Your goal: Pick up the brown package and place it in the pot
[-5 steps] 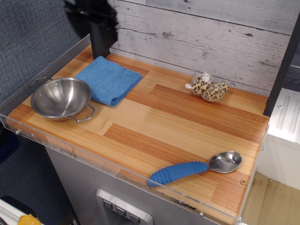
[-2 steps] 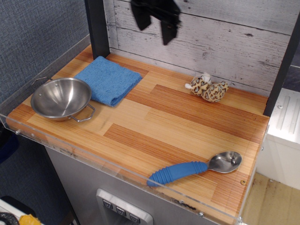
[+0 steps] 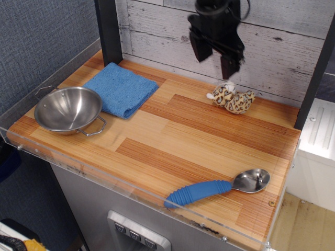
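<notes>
- Wood tabletop [image 3: 178, 136], striped orange-tan planks w/ a clear acrylic rim, carried everything; whitewashed plank wall behind it.
- Black gripper [image 3: 215, 53] had swung across from the far-left corner, over the towel side, to hang near the far edge, just above and slightly left of the brown package. Jaws were parted wide, holding nothing. Judged: approach nearly done, descent begun, grasp not yet begun.
- Blue towel [image 3: 121, 89], soft terry, folded to a rough square, lay near the far-left corner, unmoved.
- Pot [image 3: 68, 109], shiny steel, round, w/ two thin wire loop handles, sat by the left edge touching the towel's near corner; empty, same spot as before.
- Spoon [image 3: 217, 188], polished metal bowl w/ ribbed blue rubbery handle, lay along the near edge toward the right corner.
- Brown package [image 3: 232, 98], small lumpy plush, tan-cream w/ dark spots, rested near the far edge toward the right, well apart from the pot. Not touched yet. Judged: soft and squashy, so a firm pinch across its middle should hold it; then a long carry diagonally across to the pot.
</notes>
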{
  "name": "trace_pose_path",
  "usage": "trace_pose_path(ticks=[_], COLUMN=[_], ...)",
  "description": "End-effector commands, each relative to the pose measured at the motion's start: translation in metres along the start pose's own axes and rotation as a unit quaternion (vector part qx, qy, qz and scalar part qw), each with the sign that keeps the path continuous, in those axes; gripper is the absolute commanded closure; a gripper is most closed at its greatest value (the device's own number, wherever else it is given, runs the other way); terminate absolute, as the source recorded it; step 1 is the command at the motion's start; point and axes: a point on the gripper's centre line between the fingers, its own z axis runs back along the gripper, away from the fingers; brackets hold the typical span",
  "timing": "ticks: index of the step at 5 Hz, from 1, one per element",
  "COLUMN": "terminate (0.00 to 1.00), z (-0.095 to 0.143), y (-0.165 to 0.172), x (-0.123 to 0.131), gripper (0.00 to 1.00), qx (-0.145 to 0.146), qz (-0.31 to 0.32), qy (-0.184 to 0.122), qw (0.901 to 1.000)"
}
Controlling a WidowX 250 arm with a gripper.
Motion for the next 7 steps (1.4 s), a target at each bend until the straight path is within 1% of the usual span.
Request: trace_pose_path(ticks=[1, 2, 3, 4, 5, 6, 7], terminate=[0.0, 0.0, 0.0, 0.0, 0.0, 0.0, 0.0], z=[-0.017, -0.032, -0.044, -0.047, -0.045, -0.039, -0.03], y=[-0.015, -0.02, -0.028, -0.034, -0.035, -0.036, -0.038], x=[0.02, 0.022, 0.015, 0.008, 0.005, 0.008, 0.013], gripper=[0.0, 0.0, 0.0, 1.0, 1.0, 1.0, 1.0], qx=[-0.012, -0.02, -0.031, -0.035, -0.035, -0.031, -0.035], qz=[-0.017, -0.018, -0.022, -0.028, -0.024, -0.029, -0.035], qy=[-0.031, -0.032, -0.011, 0.001, -0.002, -0.006, -0.015], qw=[0.9993, 0.9991, 0.9992, 0.999, 0.9991, 0.9991, 0.9987])
